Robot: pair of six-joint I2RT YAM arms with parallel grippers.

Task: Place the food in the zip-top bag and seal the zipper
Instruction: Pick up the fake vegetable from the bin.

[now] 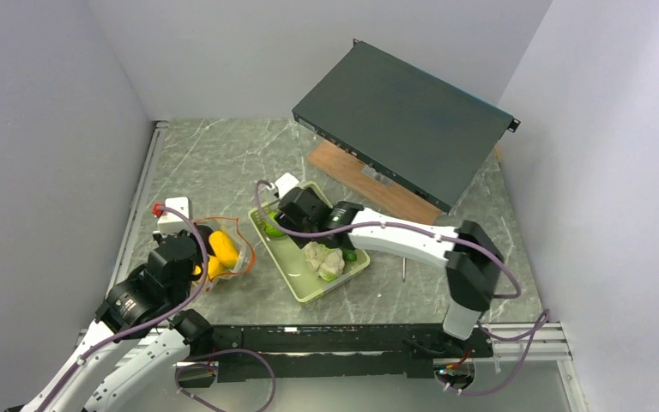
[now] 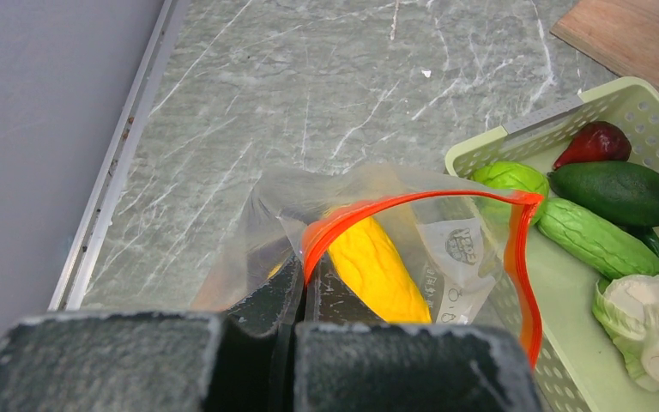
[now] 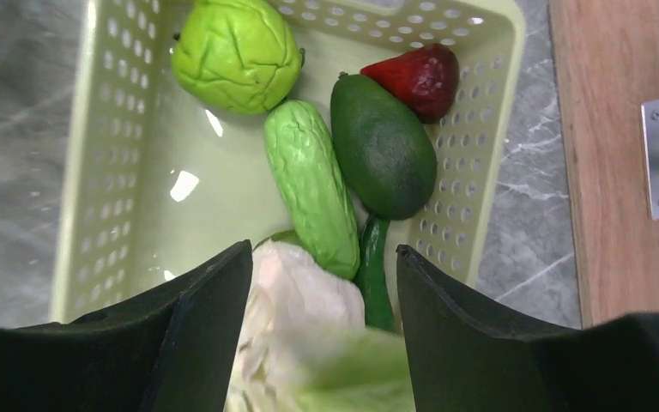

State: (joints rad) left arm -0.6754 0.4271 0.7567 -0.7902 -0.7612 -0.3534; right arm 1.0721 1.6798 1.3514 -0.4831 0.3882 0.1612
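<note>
The clear zip-top bag (image 1: 227,249) lies left of the basket with its red-orange zipper (image 2: 412,202) gaping open. Yellow corn (image 2: 377,266) is inside, beside another yellow-orange piece (image 1: 211,269). My left gripper (image 2: 305,287) is shut on the bag's near rim, pinching the zipper strip. My right gripper (image 3: 322,253) is open and empty, hovering over the pale green basket (image 3: 120,154), with the white cauliflower (image 3: 300,309) below between its fingers. Also in the basket are a green pepper (image 3: 236,53), a light green cucumber (image 3: 313,184), a dark green piece (image 3: 383,142) and a dark red piece (image 3: 420,77).
A black flat device (image 1: 403,120) rests tilted on a wooden board (image 1: 369,184) at the back right. A white box with a red plug (image 1: 172,210) is part of my left gripper. Grey walls close in the left, back and right. A metal rail (image 1: 142,197) runs along the left edge.
</note>
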